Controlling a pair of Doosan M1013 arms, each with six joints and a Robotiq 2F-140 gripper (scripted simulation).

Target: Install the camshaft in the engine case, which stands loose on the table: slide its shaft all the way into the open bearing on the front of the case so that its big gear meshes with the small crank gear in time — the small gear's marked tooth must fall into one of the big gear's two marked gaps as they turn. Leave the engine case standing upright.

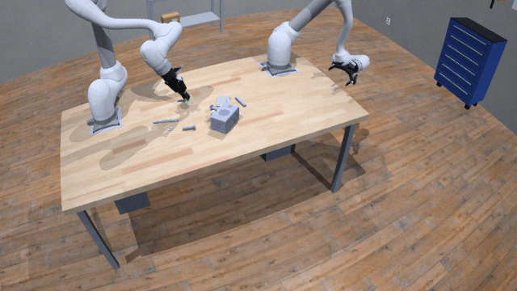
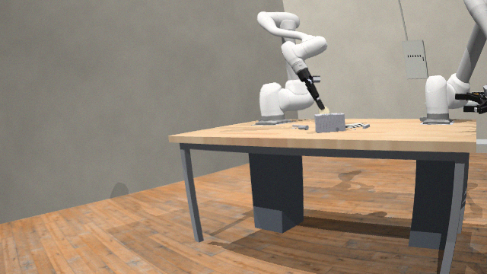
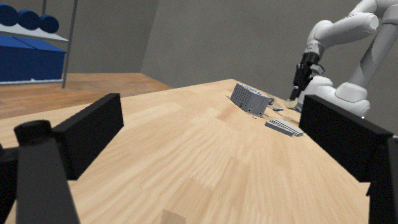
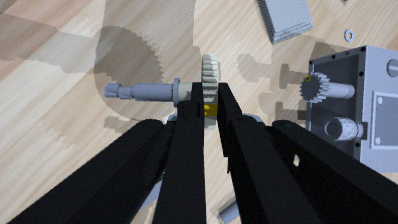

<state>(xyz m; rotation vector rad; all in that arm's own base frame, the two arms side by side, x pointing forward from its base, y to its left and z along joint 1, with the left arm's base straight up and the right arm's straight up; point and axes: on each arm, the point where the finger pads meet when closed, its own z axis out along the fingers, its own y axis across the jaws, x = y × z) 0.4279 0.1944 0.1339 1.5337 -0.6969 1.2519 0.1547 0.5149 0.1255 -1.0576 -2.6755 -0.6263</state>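
Note:
My right gripper (image 1: 188, 99) (image 2: 323, 107) (image 4: 209, 98) is shut on the big gear (image 4: 210, 75) of the camshaft, above the table. The stepped shaft (image 4: 150, 92) sticks out to the left in the right wrist view, away from the case; a yellow mark shows on the gear's edge between the fingers. The engine case (image 1: 224, 119) (image 2: 329, 122) (image 3: 249, 101) stands upright, its open front toward the camshaft. The small crank gear (image 4: 312, 89) has a yellow tooth at its upper left. Below it is the open bearing (image 4: 338, 128). My left gripper (image 1: 342, 75) (image 3: 211, 110) is open and empty, far from the case.
A ribbed plate (image 1: 223, 100) (image 3: 283, 127) (image 4: 287, 20) and a rod (image 1: 240, 101) lie near the case. A long bar (image 1: 166, 121), a bolt (image 1: 188, 128) and small rings (image 1: 169, 129) lie on the other side. A washer (image 4: 349, 35) lies beside the case.

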